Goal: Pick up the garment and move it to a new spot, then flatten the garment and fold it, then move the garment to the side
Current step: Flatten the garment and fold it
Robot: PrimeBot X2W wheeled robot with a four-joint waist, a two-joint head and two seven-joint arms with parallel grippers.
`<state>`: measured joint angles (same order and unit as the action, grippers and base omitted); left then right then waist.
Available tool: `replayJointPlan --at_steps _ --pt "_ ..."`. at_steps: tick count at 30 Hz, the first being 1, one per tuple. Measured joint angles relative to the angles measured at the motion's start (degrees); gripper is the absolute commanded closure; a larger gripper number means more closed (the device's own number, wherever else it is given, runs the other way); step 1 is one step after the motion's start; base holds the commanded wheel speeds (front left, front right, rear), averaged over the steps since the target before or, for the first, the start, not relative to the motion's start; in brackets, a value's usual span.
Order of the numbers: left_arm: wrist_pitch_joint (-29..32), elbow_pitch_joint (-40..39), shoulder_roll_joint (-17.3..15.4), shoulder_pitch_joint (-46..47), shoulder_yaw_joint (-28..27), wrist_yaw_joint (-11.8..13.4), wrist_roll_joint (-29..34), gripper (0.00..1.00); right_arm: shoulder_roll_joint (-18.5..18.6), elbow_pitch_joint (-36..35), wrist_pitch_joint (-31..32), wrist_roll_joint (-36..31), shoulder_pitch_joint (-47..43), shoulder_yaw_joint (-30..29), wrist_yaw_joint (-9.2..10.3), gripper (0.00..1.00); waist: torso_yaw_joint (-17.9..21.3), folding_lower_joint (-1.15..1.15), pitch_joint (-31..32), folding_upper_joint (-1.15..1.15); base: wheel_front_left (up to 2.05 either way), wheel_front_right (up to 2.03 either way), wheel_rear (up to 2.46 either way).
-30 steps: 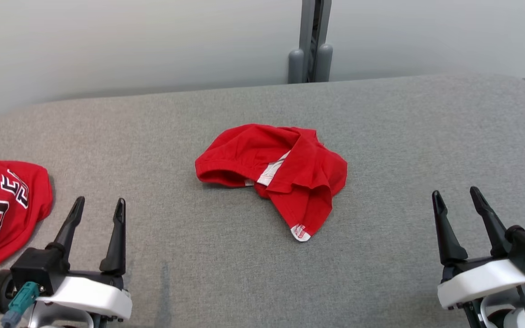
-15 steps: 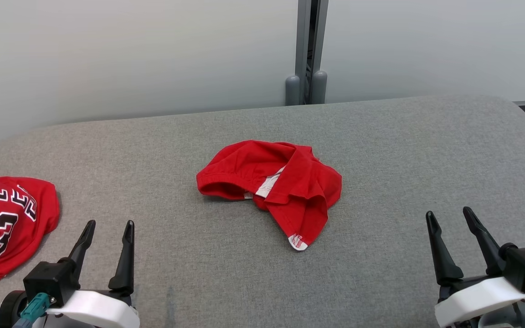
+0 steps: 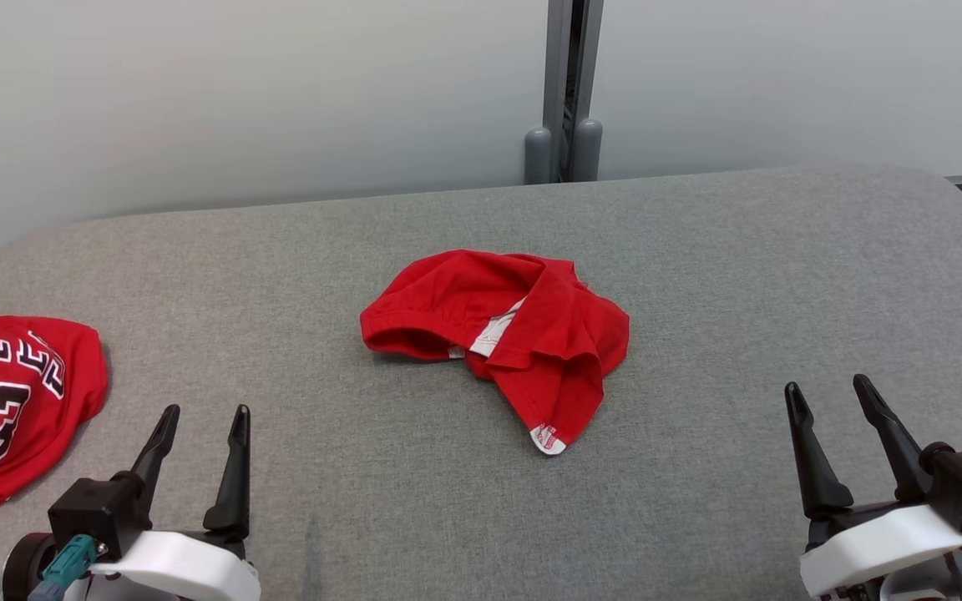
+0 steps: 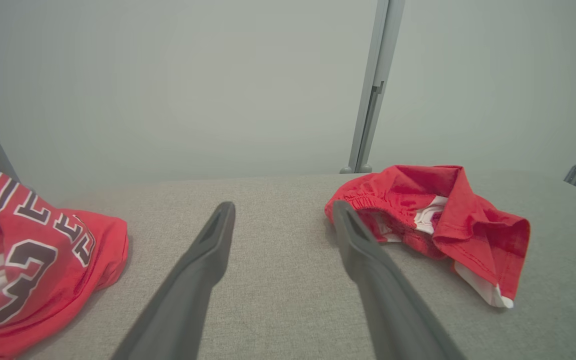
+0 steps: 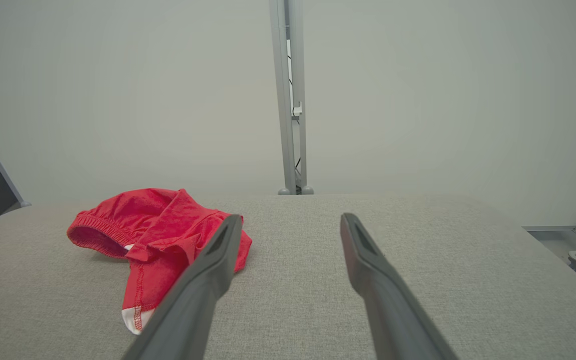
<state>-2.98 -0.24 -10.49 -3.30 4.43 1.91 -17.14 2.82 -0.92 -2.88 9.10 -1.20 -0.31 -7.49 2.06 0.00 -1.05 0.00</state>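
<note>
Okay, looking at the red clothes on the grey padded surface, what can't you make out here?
Crumpled red fabric garment, head view: folded over itself, so its type and full shape are hidden.
Small white printed tab at its near corner, head view: print too small to read.
Red jersey with black-and-white lettering, head view: cut off by the left edge, so the wording is incomplete.

The grey padded surface (image 3: 740, 275) bears a crumpled red garment (image 3: 498, 334) and, leftward, a numbered jersey (image 3: 13, 401).
</note>
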Motion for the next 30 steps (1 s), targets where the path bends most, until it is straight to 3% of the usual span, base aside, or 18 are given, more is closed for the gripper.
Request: replayJointPlan --at_steps 8,13,30 --pt "0.0 -0.1 -0.1 1.5 1.0 -0.1 0.0 0.00 0.0 0.0 -0.2 -0.1 0.9 0.3 0.00 0.00 -1.2 0.00 -1.3 0.00 0.00 0.00 0.00" --pt "-0.3 0.0 0.0 3.7 2.1 -0.8 0.1 0.00 0.2 0.4 2.0 -2.2 3.4 4.5 0.00 0.00 -2.6 0.00 -3.0 0.00 0.00 0.00 0.00" --pt "-5.4 6.2 2.6 13.1 6.5 -2.9 0.9 0.00 10.5 14.6 8.6 -7.8 21.3 20.8 -0.01 0.00 -11.8 0.00 -13.1 0.00 0.00 0.00 0.00"
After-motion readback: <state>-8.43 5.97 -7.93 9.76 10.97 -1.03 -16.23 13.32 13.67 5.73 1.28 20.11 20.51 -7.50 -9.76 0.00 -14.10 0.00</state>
